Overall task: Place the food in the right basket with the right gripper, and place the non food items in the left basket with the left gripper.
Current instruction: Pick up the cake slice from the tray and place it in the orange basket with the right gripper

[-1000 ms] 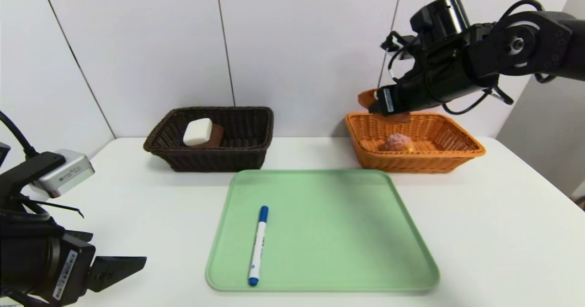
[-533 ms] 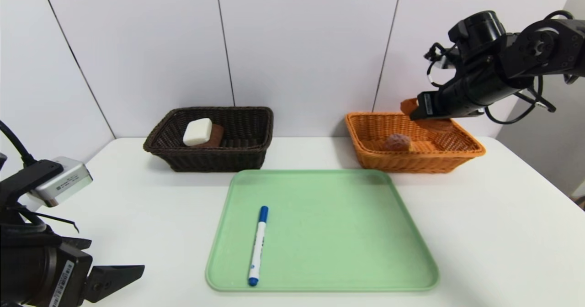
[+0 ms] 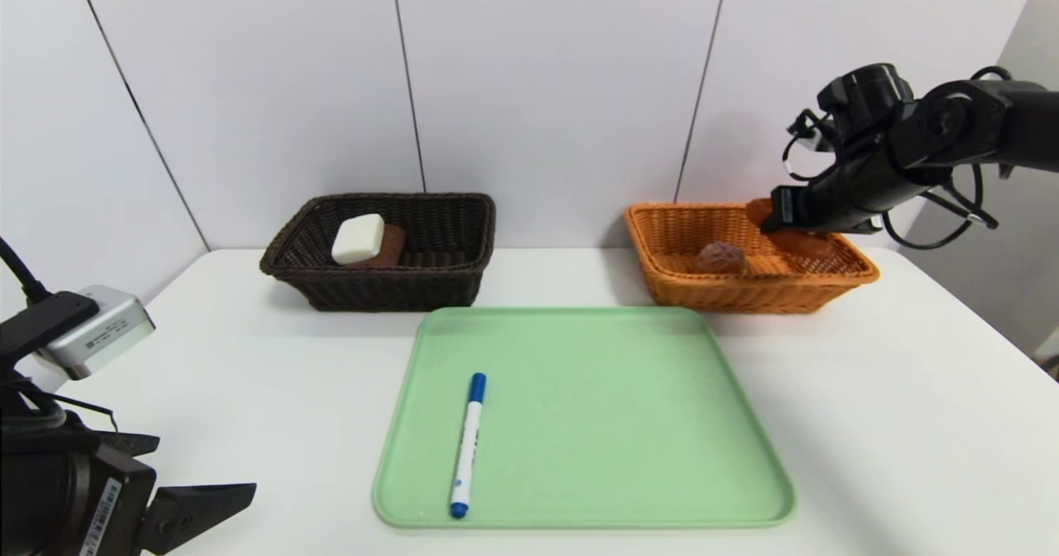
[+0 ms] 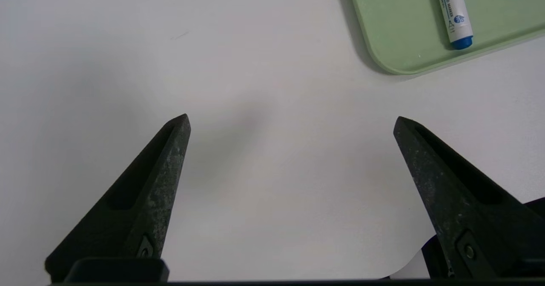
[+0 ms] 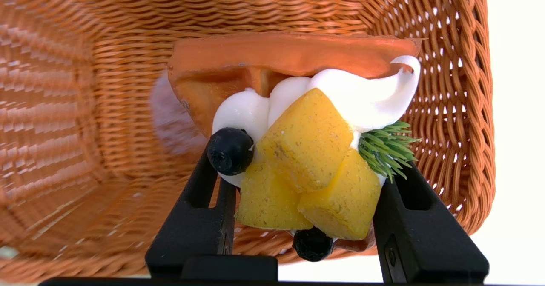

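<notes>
- Surface (image 3: 869, 424): one, white, carrying everything below.
- Tray (image 3: 596, 490): one, green, holding only the marker.
- Baskets: two. The left basket (image 3: 447, 279) holds the white bar (image 3: 358, 238) lying on the brown towel (image 3: 392, 243); the right basket (image 3: 662, 242) holds the puff bun (image 3: 720, 257).
- My right gripper (image 5: 304, 167) hangs over the right basket's far end, jaws clamped on the tart (image 5: 294, 107). Step in hand: delivering the last food item. Next I judge: lower, then release.
- My left gripper (image 4: 291, 122) is parked low at the near left, jaws spread wide, empty.
- Marker (image 3: 467, 444): one, the only non-food item unsorted.
</notes>
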{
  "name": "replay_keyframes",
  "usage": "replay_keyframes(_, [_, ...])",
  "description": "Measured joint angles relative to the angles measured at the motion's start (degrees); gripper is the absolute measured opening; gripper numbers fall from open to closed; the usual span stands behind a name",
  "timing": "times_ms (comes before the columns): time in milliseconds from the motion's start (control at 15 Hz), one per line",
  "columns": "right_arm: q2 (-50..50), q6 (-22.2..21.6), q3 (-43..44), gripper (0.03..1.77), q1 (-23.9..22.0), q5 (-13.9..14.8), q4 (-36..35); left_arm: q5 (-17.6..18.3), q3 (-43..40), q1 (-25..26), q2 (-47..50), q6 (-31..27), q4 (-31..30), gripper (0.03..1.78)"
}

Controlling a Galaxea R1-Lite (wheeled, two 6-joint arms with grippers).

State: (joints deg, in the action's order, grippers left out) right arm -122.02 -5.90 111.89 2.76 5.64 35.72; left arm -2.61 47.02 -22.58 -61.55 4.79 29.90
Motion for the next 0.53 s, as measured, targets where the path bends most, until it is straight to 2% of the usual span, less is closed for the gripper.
replay_keyframes(533, [-4.4, -1.1, 0.0, 0.86, -0.8, 0.0, -3.3, -0.1, 0.8, -3.5, -0.1, 1.9, -0.2, 1.69])
